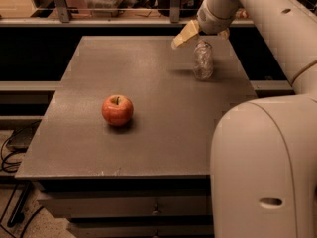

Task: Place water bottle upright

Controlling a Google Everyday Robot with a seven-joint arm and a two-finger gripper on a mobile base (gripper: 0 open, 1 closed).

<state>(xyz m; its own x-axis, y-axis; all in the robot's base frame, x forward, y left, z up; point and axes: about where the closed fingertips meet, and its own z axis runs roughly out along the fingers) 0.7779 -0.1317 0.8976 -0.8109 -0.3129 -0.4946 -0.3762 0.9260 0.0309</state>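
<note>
- Camera view: the bottle (203,61) stands on its base on the table (148,148), toward the far right of the top, at about 1 o'clock from the table's middle. It looks upright, with no clear lean.
- Camera view: the gripper (200,39) hangs just above the bottle's top, at the end of the arm (267,14) that comes in from 2 o'clock. Its two fingers (184,35) are spread apart, one to each side of the bottle's neck, and neither seems to press on it. The nearer finger points out toward 8 o'clock.
- Camera view: an apple (117,110) sits well apart from the bottle, at about 9 o'clock from the table's middle, on its own.
- Step in hand, as a judgement: the open gripper is coming down toward the bottle, so the grasp is still to come, and this is the reach.
- Next move, as a judgement: a move down around the bottle, then closing the fingers on it. The bottle is light and thin-walled, so a small brush from either finger could tip it over.
</note>
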